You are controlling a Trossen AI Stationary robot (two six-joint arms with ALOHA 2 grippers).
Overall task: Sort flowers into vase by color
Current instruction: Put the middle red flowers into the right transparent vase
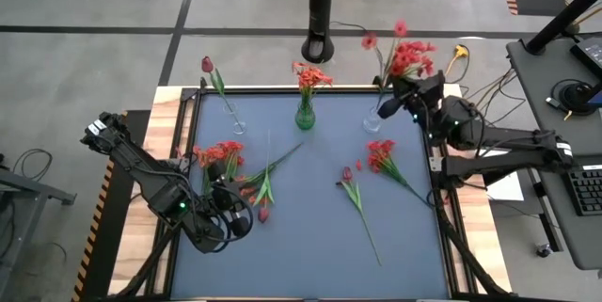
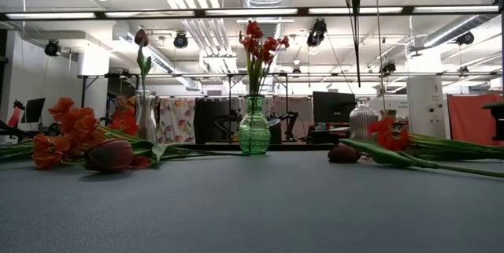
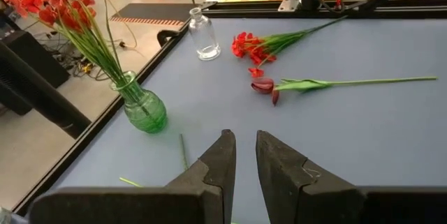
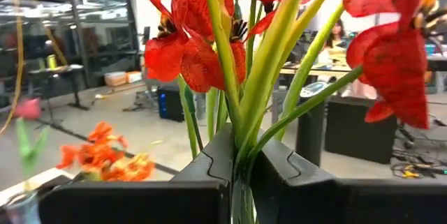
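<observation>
high: straight down over the whole worktop (image 1: 310, 198) | low: level at worktop height, facing the room | wrists: close, forward | shared: green vase (image 1: 305, 117), centre of high, low

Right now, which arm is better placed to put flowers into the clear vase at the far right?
The right. Its hand is shut on a red bunch directly above that clear vase. The left hand hangs nearly shut over the near-left flowers.
</observation>
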